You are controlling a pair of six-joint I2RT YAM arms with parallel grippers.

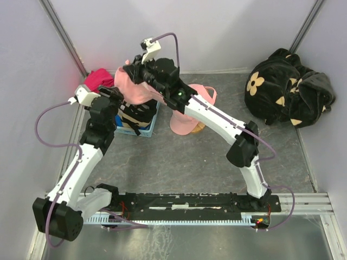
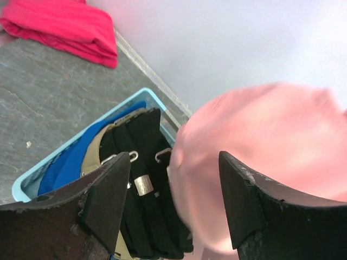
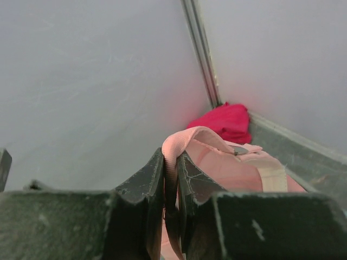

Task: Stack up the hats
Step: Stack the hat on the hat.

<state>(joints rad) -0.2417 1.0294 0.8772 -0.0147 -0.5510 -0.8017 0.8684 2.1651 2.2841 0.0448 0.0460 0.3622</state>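
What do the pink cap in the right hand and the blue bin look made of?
The pink cap looks like soft, matte woven cloth: its strap folds limply where the right hand pinches it. The blue bin is probably rigid plastic, with a smooth, thin, straight rim.

— What kind of place is this?
— A robot lab, I think: plain white walls (image 1: pixel 217 32) on aluminium posts (image 1: pixel 63 35) enclose a grey table (image 1: pixel 179 162) (a test cell), and two cabled arms (image 1: pixel 217 116) are bolted to a rail (image 1: pixel 179 201).
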